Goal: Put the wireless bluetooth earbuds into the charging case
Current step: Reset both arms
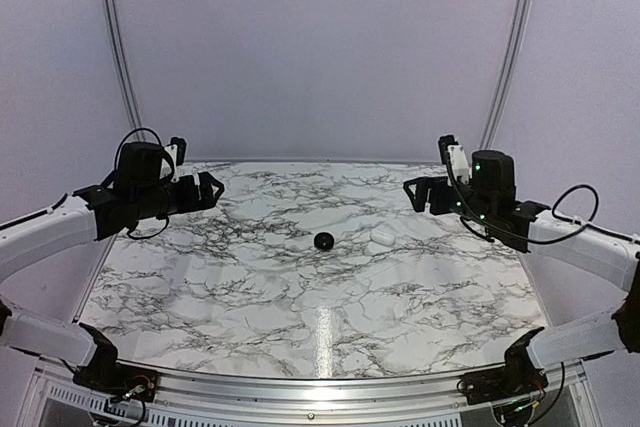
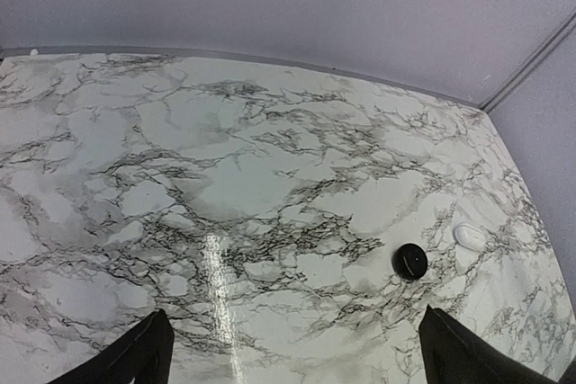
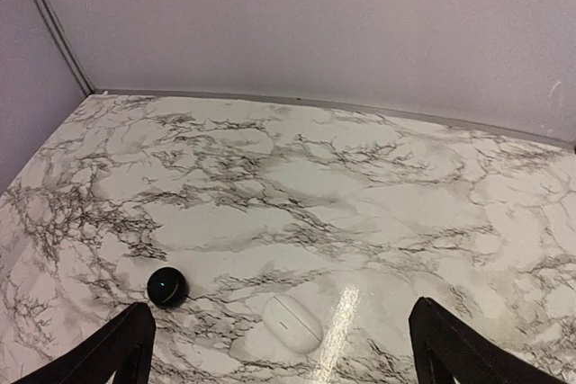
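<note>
The black charging case (image 1: 324,240) lies near the middle of the marble table (image 1: 200,287). The white charging case (image 1: 382,236) is just to its right, close but not touching; both look closed, and I cannot see the earbuds anywhere. The left gripper (image 1: 208,188) hangs in the air well to the left of the black charging case, its 2 fingers spread wide with nothing between them, and the right gripper (image 1: 418,192) hangs to the right of it, beyond the white one, equally wide open and empty.
</note>
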`<move>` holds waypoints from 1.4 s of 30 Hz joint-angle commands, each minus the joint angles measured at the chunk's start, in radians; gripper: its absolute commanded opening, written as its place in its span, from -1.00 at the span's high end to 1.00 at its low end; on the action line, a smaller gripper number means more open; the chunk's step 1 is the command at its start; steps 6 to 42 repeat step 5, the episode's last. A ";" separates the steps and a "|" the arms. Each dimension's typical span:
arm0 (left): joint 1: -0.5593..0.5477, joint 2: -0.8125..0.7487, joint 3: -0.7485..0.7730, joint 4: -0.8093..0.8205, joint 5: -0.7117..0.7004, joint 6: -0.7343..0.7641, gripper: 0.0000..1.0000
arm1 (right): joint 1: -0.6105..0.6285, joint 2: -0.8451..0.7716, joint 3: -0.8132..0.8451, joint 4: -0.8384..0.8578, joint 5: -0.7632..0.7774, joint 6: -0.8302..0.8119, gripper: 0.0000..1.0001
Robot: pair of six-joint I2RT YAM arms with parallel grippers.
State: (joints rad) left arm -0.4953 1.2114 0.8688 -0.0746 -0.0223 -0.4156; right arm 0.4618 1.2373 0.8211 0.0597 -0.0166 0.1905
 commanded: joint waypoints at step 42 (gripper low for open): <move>0.071 0.006 -0.110 0.016 0.019 -0.056 -0.98 | -0.050 -0.148 -0.193 0.058 0.103 0.081 -0.97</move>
